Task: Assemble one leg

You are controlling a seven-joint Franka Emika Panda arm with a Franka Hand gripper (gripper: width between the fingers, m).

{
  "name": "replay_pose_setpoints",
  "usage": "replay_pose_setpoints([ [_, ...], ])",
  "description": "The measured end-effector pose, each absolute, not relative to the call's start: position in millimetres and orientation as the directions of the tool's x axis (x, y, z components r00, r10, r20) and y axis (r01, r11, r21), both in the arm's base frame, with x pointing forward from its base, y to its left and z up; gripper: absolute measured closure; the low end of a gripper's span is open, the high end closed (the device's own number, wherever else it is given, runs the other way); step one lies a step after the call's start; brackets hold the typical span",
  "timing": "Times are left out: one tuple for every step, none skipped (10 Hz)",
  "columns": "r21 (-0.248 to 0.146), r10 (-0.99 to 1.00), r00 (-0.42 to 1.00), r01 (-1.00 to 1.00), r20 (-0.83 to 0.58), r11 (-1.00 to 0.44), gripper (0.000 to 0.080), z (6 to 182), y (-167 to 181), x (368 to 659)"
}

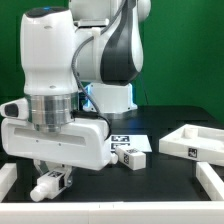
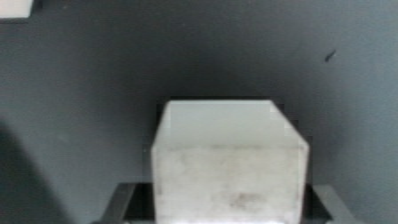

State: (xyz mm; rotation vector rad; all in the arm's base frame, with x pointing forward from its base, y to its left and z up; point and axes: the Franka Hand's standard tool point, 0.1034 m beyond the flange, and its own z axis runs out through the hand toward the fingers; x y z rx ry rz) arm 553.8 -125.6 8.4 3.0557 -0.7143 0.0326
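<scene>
The white two-finger gripper [image 1: 52, 178] was clamped on a short white square-sectioned wooden leg [image 1: 46, 186]. Its dark fingers [image 2: 128, 203] pressed the leg's two opposite sides. The held leg sat low over the black table [image 1: 100, 185], well to the exterior view's left of the thin white marker board [image 1: 128, 139]. A small white tagged block [image 1: 129, 156] lay just beside that board, and a white framed panel [image 1: 195, 143] lay to the board's right in the exterior view.

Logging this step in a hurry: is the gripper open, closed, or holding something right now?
Gripper: closed, holding the white leg.
</scene>
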Motion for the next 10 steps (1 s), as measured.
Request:
replay_pose_setpoints([
  [-0.004,-0.448,0.894,-0.448,0.006,-0.894,0.0432,10.9,-122.0,554.3],
  [-0.015,-0.443,0.896,-0.444,-0.013,-0.896,0.0256,24.3,-112.6,557.3],
  [-0.023,-0.438,0.899,-0.438,-0.006,-0.899,0.0172,36.1,-106.7,556.1],
  [-0.034,-0.45,0.893,-0.45,-0.012,-0.892,0.0156,50.3,-95.1,554.2],
  [-0.049,-0.458,0.889,-0.457,-0.003,-0.888,0.0156,68.0,-77.2,553.7],
  [-0.057,-0.486,0.874,-0.485,-0.01,-0.872,0.0156,77.1,-50.9,546.4],
  [-0.057,-0.506,0.862,-0.506,-0.012,-0.861,0.0151,79.0,-27.8,546.1],
  [-0.055,-0.507,0.862,-0.507,-0.016,-0.86,0.015,77.0,-9.8,546.2],
  [-0.056,-0.492,0.87,-0.492,-0.015,-0.869,0.015,76.6,-10.7,546.2],
  [-0.055,-0.493,0.87,-0.493,-0.015,-0.868,0.015,76.6,-11.3,546.2],
])
